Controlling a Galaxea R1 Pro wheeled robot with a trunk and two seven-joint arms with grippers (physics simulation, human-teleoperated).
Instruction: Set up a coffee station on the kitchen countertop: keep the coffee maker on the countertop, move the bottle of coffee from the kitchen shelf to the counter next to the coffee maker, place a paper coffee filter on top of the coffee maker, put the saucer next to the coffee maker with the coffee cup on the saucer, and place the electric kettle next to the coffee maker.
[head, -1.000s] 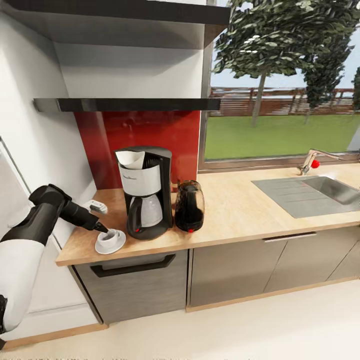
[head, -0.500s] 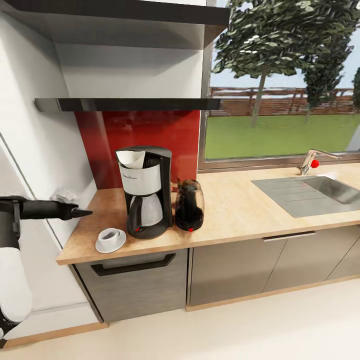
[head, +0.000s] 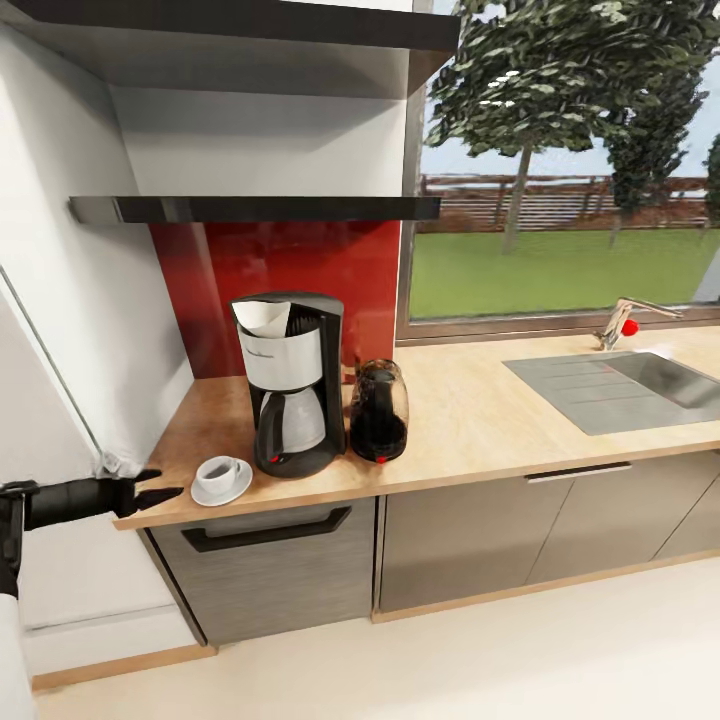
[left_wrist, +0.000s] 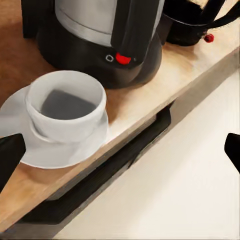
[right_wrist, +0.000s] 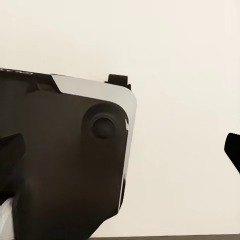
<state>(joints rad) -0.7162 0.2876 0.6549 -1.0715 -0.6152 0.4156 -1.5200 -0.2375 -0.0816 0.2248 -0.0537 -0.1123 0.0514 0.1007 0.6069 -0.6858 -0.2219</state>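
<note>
The black and steel coffee maker stands on the light-wood countertop, and the white paper coffee filter sits in its top. Touching its right side is the dark glass electric kettle. Left of the machine the white coffee cup rests upright on the saucer. My left gripper hangs open just off the counter's left front corner, a little left of the saucer. The left wrist view looks at the cup, saucer and the coffee maker's base. The black kitchen shelf is bare. The bottle of coffee is out of view. My right gripper is open.
A steel sink with a faucet lies at the right of the counter under a window. Grey cabinet fronts with a dark drawer handle sit below. A white wall panel rises behind my left arm.
My left gripper let go of the cup on the saucer, lifted away, then dropped down and back to the counter's left front corner. The cup has stayed on the saucer.
</note>
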